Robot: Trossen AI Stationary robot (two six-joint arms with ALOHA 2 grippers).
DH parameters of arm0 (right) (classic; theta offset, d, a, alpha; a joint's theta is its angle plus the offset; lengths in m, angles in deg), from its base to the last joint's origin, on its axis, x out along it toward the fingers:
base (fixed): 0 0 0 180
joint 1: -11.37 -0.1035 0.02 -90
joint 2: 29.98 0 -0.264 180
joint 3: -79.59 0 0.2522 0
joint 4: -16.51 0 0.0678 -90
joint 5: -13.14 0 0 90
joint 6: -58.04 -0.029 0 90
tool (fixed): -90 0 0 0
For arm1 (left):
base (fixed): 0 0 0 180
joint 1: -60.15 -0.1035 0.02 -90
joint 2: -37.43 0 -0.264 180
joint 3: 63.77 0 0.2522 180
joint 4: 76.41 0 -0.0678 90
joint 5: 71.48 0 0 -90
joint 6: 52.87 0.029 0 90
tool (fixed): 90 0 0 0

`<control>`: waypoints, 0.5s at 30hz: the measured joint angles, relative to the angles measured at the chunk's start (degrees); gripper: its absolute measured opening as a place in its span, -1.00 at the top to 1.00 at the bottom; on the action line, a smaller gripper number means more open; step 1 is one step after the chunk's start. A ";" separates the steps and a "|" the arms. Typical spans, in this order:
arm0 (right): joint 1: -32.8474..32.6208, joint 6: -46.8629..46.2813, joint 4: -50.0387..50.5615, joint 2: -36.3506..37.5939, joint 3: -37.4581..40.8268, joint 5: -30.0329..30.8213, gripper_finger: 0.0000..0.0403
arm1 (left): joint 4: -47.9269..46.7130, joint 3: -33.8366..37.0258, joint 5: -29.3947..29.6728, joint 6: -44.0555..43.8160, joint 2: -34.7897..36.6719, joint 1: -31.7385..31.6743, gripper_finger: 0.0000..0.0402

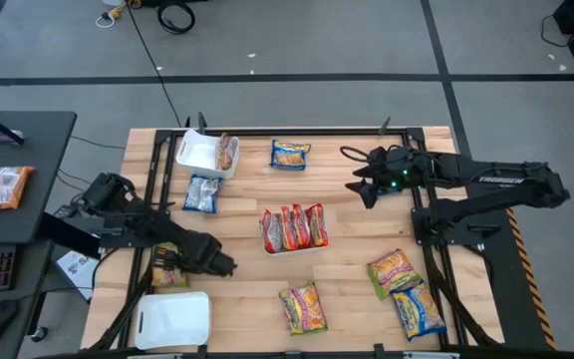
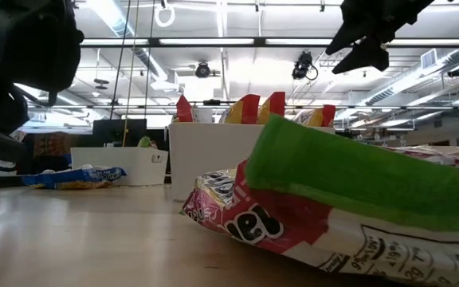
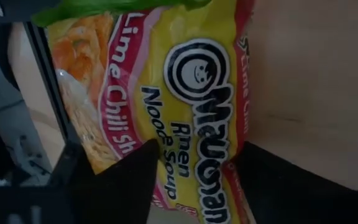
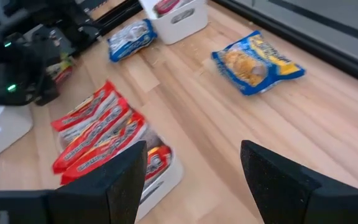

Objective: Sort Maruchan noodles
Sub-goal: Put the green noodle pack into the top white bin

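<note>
Left gripper (image 3: 194, 180) fingers spread astride a yellow packet (image 3: 191, 93) reading "Maruchan Ramen Noodle Soup", "Lime Chili" beside, right gripper (image 4: 191, 180) spread, raised above red packets (image 4: 98, 140).

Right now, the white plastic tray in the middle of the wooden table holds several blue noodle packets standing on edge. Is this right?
Not quite. The packets in the white plastic tray at the middle of the wooden table are red-orange noodle packets, not blue. They do stand on edge, side by side. The high view shows this, and the right wrist view confirms it.
</note>
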 joint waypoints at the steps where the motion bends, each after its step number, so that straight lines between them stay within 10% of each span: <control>1: 0.58 0.06 -0.01 0.00 0.00 0.02 -0.31 | -0.29 -0.26 0.29 0.27 0.00 0.09 0.03; 10: 2.32 1.29 -0.11 0.49 0.00 1.49 -0.31 | -5.91 -6.87 10.96 6.83 1.92 -0.37 0.89; 15: 2.24 0.97 -0.09 1.81 0.00 1.48 -0.31 | -7.53 -11.41 21.19 7.81 7.77 -3.57 0.94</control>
